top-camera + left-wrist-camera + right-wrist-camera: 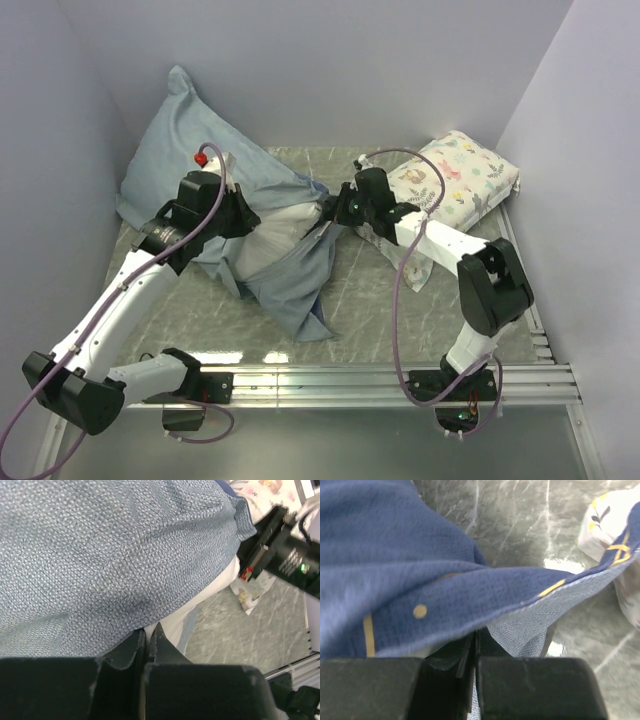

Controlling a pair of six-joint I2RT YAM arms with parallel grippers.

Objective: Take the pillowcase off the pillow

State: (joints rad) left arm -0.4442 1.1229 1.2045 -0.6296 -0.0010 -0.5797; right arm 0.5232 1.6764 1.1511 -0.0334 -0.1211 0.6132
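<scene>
Closest to the right wrist lens, the right gripper (475, 642) has its jaws squeezed together on a navy, gold-marked fold of the pillowcase (410, 555). The left gripper (147, 637) shows jaws almost touching at the cover's grey-blue hem, apparently pinching it. From above, the case lies inside-out and bunched over the pillow (285, 228), which is propped in the table's (380, 300) far-left corner with a white patch bared between the grippers. I judge the peel to be partway. The next move calls for drawing both held edges off the pillow without dragging it along. Most of the pillow is hidden, and so is whether either grip also catches it. The flower-printed pillow (460, 180) lies apart at the right.
</scene>
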